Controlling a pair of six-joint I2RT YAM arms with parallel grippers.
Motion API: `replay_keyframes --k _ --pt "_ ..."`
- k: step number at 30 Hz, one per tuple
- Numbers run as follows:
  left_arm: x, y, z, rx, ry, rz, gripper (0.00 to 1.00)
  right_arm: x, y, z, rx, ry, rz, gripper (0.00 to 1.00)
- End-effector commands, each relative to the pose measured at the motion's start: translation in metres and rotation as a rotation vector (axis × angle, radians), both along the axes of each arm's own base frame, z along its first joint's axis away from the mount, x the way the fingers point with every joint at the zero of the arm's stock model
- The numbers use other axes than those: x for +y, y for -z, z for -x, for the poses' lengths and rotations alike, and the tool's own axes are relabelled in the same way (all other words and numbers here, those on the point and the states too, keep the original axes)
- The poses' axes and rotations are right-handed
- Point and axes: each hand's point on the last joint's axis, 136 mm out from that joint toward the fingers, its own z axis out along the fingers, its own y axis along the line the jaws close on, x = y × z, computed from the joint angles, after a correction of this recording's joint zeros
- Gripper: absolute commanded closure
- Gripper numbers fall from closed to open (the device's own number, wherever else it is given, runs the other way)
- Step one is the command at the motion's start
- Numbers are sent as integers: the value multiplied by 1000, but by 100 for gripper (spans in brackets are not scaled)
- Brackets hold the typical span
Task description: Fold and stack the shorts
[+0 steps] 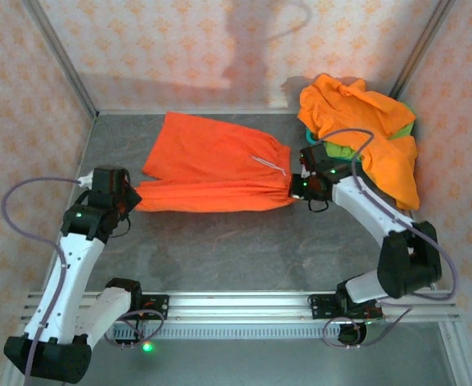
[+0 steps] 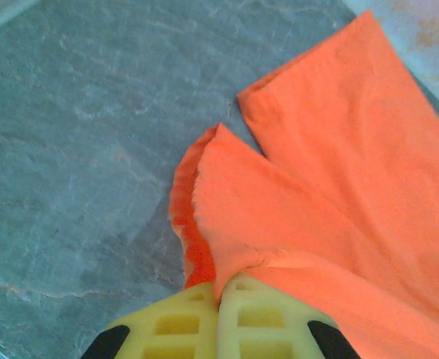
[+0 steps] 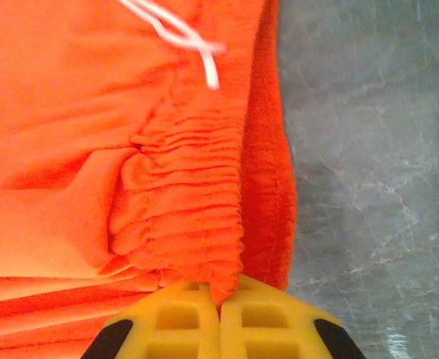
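One pair of orange shorts lies spread on the grey table, waist to the right and legs to the left. The cloth looks light, soft and limp. It will probably sag and crease wherever nothing supports it. It is therefore best taken at two points well apart along one edge, on the leg hem and the gathered elastic, which offer more to pinch than the thin single layer.

The shorts are bright orange. The waistband is bunched into close ribs, and a pale drawstring lies loose on the front just beside it. The near edge of the shorts runs as a long, straight ridge from end to end.

At the left end of that ridge, the left gripper has its yellow fingers pressed together on the leg hem. At the right end, the right gripper is closed the same way on the near corner of the waistband.

Behind the shorts and to the right of the waist sits a heap of more shorts. These are mostly orange, with a lime-green pair showing underneath.
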Motion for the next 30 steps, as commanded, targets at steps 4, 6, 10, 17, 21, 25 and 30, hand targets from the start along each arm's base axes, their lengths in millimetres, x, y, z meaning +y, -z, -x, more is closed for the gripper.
replay_keyframes --k 4,6,10,17,21,25,30 --pt "22 -45 8 -41 -43 -115 100 -14 -38 2 -95 76 -56 100" --pt "21 -62 5 -71 -33 -120 100 -10 -51 4 -126 73 -96 100" --pt "19 -96 1 -129 -9 -127 100 -8 -77 9 -202 67 -148 100" --pt "13 -132 -11 -190 33 -126 100 -11 -94 16 -246 78 -167 100" --pt "11 -143 -24 -215 41 -121 100 -15 -96 15 -249 102 -159 100" --pt "9 -141 -43 -197 49 -120 100 -29 -88 10 -229 186 -112 100" --pt "5 -131 -77 -185 67 -103 100 -32 -68 0 -156 252 -90 100"
